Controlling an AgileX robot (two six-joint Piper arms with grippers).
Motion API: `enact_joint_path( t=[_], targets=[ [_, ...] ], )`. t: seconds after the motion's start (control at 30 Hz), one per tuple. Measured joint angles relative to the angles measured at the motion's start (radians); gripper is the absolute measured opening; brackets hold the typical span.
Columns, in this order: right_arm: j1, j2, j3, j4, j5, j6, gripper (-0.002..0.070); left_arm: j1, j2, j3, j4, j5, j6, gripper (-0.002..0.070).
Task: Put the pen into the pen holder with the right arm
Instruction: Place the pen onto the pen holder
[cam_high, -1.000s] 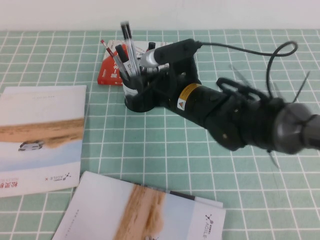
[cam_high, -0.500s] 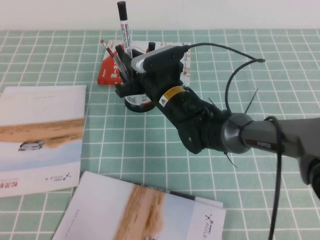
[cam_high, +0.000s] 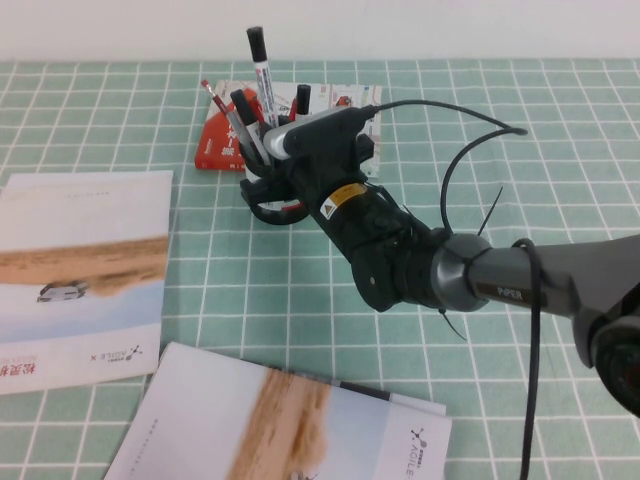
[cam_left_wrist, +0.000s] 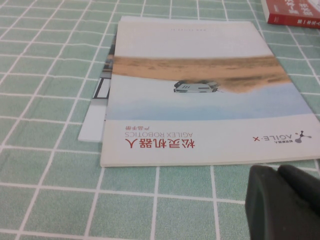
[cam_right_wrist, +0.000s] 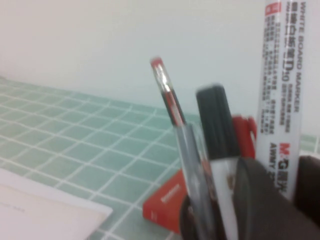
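The pen (cam_high: 262, 78), a white printed marker with a black cap, stands upright over the pen holder (cam_high: 262, 208), its lower part down among the other pens. My right gripper (cam_high: 265, 165) is shut on its barrel just above the holder, and hides most of the black mesh cup. In the right wrist view the pen (cam_right_wrist: 281, 85) sits between the dark fingers (cam_right_wrist: 260, 205) of my right gripper (cam_right_wrist: 285, 192). My left gripper (cam_left_wrist: 282, 200) is shut and empty, low over the mat beside a brochure.
A thin red pen (cam_high: 218, 103) and black-capped markers (cam_high: 243, 108) stand in the holder. A red booklet (cam_high: 213, 145) lies behind it. Brochures lie at the left (cam_high: 80, 270) and the front (cam_high: 280, 420). Loose cables (cam_high: 470, 150) arch over the right arm.
The right arm moved down, lowering the pen toward the holder. It has since lowered it a little, and the pen now sits slightly further right.
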Motion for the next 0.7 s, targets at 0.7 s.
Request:
enact_joint_path(
  t=[0.7],
  targets=[
    [-0.008,-0.042,-0.007,0.013,0.222,-0.007,0.0338,0.0,0.0,0.0,0.0,0.0,0.0,-0.0004]
  ],
)
